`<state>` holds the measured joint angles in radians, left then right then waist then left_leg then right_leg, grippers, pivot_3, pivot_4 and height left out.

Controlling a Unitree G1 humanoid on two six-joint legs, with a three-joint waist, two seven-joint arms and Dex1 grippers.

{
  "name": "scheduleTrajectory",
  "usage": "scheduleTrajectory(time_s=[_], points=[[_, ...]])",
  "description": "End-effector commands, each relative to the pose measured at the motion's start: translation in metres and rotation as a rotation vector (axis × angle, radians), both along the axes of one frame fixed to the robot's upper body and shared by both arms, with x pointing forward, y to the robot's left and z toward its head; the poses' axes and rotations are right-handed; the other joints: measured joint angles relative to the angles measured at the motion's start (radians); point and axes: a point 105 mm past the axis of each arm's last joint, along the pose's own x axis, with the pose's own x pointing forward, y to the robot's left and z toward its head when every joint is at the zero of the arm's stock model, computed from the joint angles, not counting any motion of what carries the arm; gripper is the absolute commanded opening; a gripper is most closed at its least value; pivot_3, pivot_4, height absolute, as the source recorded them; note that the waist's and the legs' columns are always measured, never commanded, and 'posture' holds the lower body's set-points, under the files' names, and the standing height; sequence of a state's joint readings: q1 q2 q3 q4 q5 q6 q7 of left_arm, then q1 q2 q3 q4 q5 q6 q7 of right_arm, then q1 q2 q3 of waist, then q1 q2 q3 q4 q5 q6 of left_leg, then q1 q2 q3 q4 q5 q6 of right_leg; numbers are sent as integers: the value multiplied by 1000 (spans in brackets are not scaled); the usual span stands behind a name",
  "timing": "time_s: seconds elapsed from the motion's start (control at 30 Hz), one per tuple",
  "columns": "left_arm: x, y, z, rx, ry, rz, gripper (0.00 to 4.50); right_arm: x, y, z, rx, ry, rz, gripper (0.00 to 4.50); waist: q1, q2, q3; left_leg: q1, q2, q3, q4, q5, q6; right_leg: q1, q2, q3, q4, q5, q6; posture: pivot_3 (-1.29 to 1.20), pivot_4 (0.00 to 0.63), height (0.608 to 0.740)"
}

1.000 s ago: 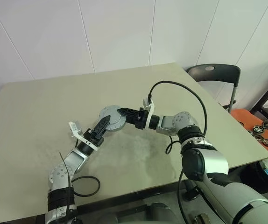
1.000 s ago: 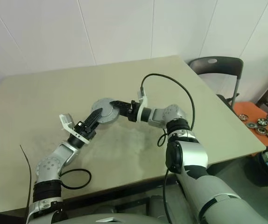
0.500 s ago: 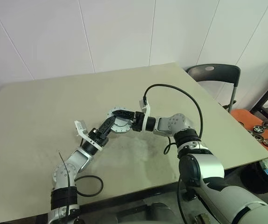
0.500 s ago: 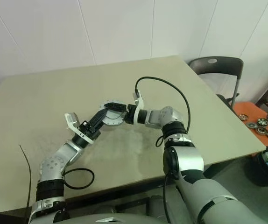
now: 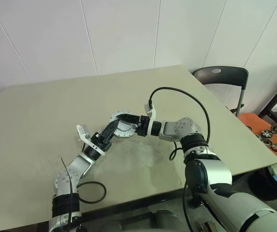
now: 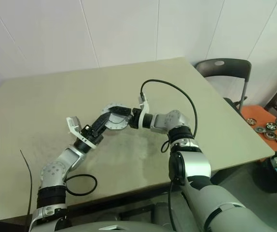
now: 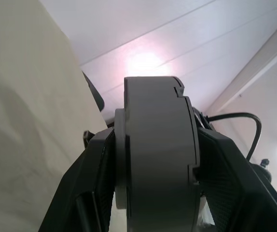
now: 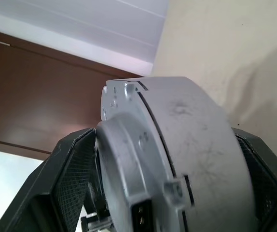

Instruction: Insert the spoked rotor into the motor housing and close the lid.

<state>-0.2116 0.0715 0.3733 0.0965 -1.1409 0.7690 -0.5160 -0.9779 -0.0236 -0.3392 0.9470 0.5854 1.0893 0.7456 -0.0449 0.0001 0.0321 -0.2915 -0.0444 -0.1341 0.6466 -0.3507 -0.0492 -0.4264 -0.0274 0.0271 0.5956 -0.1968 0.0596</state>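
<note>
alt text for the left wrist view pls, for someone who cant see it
A thick round grey motor housing, seen edge-on, sits clamped between the left gripper's two black fingers. Beside it lies the pale tabletop, with white wall panels behind and a black cable curving past.

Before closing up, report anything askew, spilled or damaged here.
Nothing looks spilled or damaged. One oddity: the motor housing is not lying flat on the table. It is held up in the air, clamped by the left pincer alone, with the right pincer open around it.
</note>
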Motion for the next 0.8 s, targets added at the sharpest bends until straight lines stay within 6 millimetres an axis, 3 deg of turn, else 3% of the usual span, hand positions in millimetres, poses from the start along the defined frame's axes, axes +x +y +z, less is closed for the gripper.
scheduleTrajectory(time_s=[0.03,0.3,0.5,0.7,0.8], points=[[8,23,37,-8,-151,86,2354,6,1,13,21,-35,-13,3993,0,0,0,0,0,0,0,0,0,0,0,0,0,0,0,0,0,740],[8,46,37,5,-159,177,2354,8,3,16,33,-39,-18,3993,2,0,0,-1,0,0,0,0,0,0,-1,0,-1,0,0,0,0,740],[7,91,45,71,-174,333,2354,7,7,16,37,-38,-13,3993,-3,0,0,0,1,0,0,0,0,-1,0,0,0,0,0,0,0,740],[-7,132,58,169,-190,421,2354,6,11,15,40,-34,-5,3993,-1,0,0,0,1,0,0,0,0,-1,0,0,0,0,0,0,0,740],[-14,165,55,247,-150,510,2354,6,13,14,38,-34,-3,3993,-1,-1,0,-1,0,0,0,0,0,-1,0,0,-1,0,0,0,0,740]])
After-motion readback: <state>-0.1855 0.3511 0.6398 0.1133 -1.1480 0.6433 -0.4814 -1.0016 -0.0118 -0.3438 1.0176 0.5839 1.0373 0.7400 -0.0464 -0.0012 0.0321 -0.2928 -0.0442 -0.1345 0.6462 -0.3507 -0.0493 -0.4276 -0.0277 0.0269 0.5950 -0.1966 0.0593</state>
